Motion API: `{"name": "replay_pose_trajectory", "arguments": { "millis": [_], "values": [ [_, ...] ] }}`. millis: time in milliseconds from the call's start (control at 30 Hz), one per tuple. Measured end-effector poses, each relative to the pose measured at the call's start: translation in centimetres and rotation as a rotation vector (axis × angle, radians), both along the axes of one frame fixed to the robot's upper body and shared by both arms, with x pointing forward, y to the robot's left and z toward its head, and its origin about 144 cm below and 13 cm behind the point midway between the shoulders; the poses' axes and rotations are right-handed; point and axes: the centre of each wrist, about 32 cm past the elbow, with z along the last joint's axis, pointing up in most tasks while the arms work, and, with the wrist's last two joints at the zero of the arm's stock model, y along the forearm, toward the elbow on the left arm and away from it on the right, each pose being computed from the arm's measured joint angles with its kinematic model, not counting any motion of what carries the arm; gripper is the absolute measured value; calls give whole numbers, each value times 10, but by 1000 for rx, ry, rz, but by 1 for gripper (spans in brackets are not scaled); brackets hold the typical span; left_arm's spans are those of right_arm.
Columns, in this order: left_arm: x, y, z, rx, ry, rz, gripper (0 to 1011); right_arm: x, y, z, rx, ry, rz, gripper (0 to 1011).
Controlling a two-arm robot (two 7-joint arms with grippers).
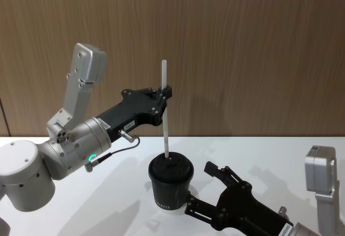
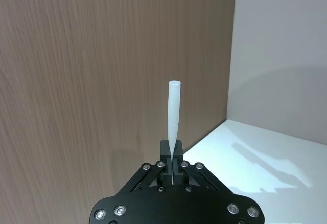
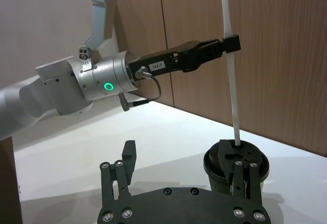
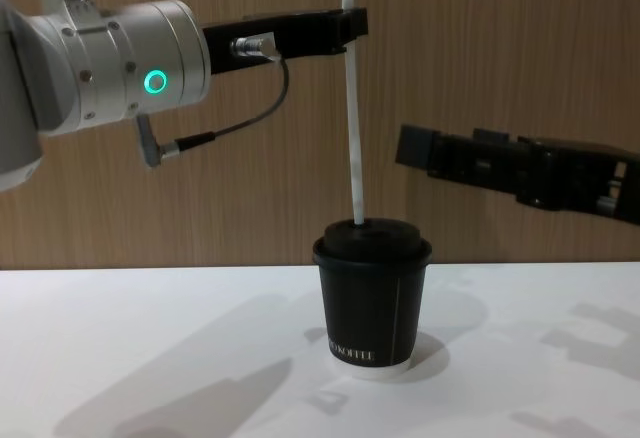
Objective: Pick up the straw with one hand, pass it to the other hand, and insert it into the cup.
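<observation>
My left gripper [image 1: 166, 93] clamps its jaws on the thin white straw [image 1: 165, 112], upright, tip in the black lidded cup [image 1: 170, 182]. My right gripper [image 1: 207, 185], at the cup's 4 o'clock, has its jaws apart.

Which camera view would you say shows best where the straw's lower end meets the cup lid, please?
The chest view: from the side, the straw stands upright with its lower end at the lid of the cup. The head view shows this from above, the right wrist view partly behind the right end effector. The left wrist view shows the straw's top in the left end effector.
</observation>
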Motion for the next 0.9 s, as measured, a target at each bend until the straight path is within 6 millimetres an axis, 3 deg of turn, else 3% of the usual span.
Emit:
{"name": "replay_pose_trajectory", "arguments": {
  "millis": [900],
  "values": [
    [1,-4,-4,22,30,11,10,0,0,0,0,0,0,1001]
  ]
}}
